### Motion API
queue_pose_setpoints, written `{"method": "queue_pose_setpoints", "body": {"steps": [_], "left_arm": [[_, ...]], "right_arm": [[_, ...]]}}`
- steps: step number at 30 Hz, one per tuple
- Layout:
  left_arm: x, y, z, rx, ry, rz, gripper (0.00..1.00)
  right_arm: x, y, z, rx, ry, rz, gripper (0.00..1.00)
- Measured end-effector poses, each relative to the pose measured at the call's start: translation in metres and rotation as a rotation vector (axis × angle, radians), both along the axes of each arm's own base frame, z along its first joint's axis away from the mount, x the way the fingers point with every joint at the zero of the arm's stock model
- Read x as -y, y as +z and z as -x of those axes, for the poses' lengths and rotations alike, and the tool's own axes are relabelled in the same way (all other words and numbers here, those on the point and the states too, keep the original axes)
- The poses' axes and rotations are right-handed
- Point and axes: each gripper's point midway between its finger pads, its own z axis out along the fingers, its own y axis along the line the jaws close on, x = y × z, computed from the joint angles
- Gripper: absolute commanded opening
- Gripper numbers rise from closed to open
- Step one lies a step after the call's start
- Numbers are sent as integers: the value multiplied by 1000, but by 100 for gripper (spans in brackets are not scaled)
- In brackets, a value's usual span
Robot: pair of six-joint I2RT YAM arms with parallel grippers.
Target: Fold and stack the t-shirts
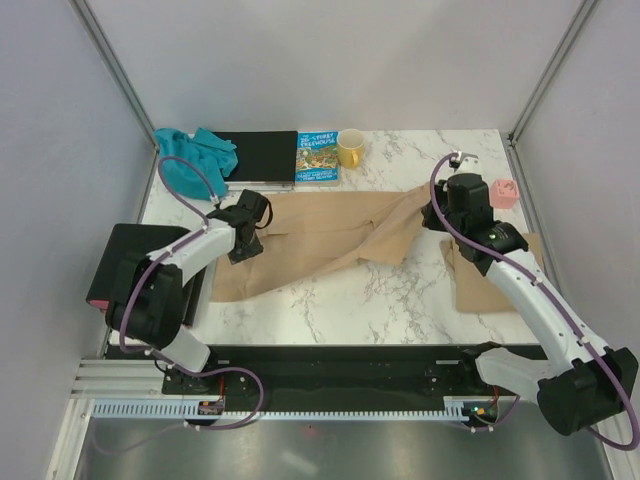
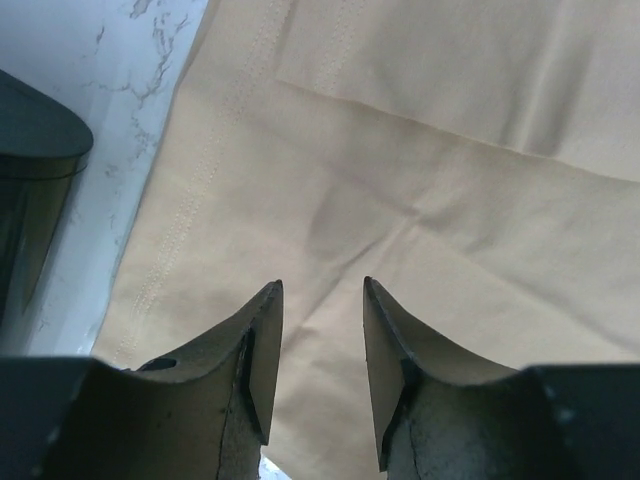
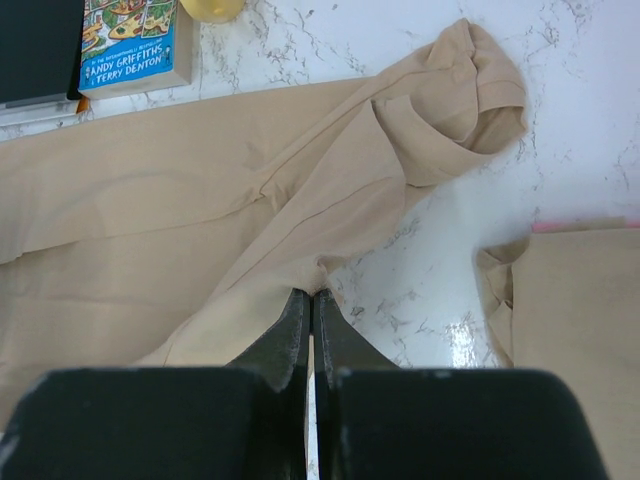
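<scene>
A tan t-shirt (image 1: 320,235) lies spread and wrinkled across the middle of the marble table. My left gripper (image 1: 243,245) hovers over its left part, and in the left wrist view it (image 2: 322,290) stands open with only flat tan cloth (image 2: 400,180) showing in the gap. My right gripper (image 3: 313,295) is shut on a bunched edge of the same shirt (image 3: 200,230), at its right end (image 1: 432,215). A second tan t-shirt (image 1: 490,275) lies folded at the right edge, also seen in the right wrist view (image 3: 580,320). A teal-blue garment (image 1: 195,155) is crumpled at the back left.
Along the back edge stand a black board (image 1: 260,155), a picture book (image 1: 318,158) and a yellow mug (image 1: 350,148). A small pink object (image 1: 505,193) sits at the right. A black box-like thing (image 1: 125,265) lies on the table's left side.
</scene>
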Motion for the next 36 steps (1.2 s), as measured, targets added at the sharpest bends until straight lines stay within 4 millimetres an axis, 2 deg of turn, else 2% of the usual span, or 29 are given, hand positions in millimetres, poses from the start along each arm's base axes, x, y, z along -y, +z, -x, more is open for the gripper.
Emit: {"method": "queue_pose_setpoints", "body": {"steps": [3,9,11,13,20,23,29,36], "left_arm": [[-4,4,11,7,-1,5,47],[-12,36,32,78,1,33,50],[-14,38,39,80,6,34,50],[-16,33,45,54,12,27,50],[-22,-8,64,-113,31,-25,50],[-23,-20,74,-160,33,-26,50],[-28,-28,90,-190,36,-37,50],[-30,-24,93,-188,37,-38,50]], "right_arm": [[1,-1,-3,2,-8,4,0],[0,-3,-5,0,-8,8,0],[0,-2,-6,5,-7,5,0],[-1,-1,-7,9,-4,2,0],[-2,2,-5,18,3,-3,0],[-1,7,-4,32,1,-4,0],[-1,6,-5,28,3,-4,0],[-2,2,-6,17,5,-1,0]]}}
